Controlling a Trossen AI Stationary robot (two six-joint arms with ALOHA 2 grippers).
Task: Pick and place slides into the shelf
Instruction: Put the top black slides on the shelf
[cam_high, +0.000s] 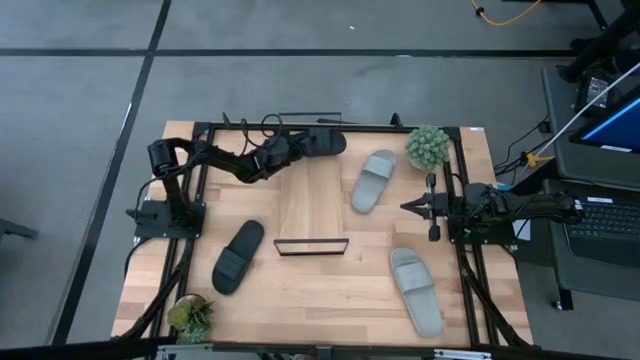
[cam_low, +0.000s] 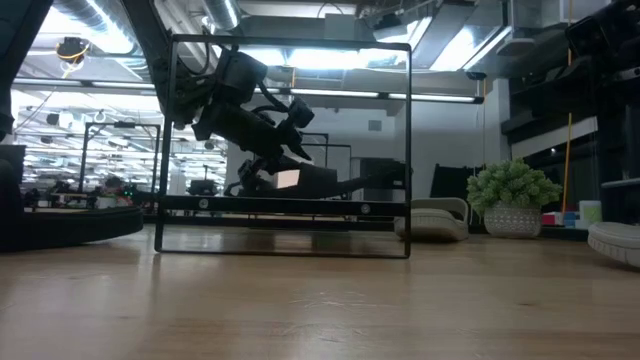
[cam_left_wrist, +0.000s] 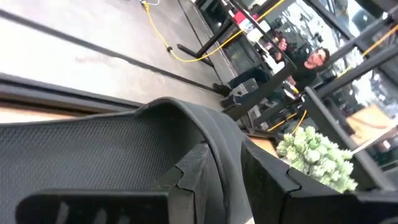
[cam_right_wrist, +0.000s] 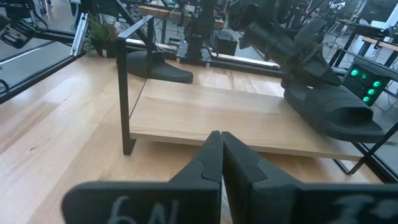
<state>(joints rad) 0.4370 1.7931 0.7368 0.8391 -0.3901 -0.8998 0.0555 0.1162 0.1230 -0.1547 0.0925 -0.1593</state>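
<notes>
Grey concrete floor with dark seams surrounds the light-wood worktop (cam_high: 300, 285), and beyond it the workshop stretches off with bright ceiling lights and a person standing among the frames in the distance. On the worktop the shelf (cam_high: 312, 195) lies as a long narrow board with a black wire frame at each end. The left claw (cam_high: 300, 148) is at the shelf's far end, clamped on the strap of a black slide (cam_high: 325, 143), whose sole sits at the far end of the board; the right wrist view shows that slide (cam_right_wrist: 333, 109) lying on the wood with the left arm above it. A second black slide (cam_high: 237, 256) lies on the worktop, well apart from the shelf, toward the left arm's base. One grey slide (cam_high: 373, 180) rests just beside the shelf, near a small green potted plant (cam_high: 427, 146), and the other grey slide (cam_high: 416, 290) lies toward the near right corner. The right claw (cam_high: 410, 206) waits on its own side, near the first grey slide, fingers pressed together and holding nothing.
</notes>
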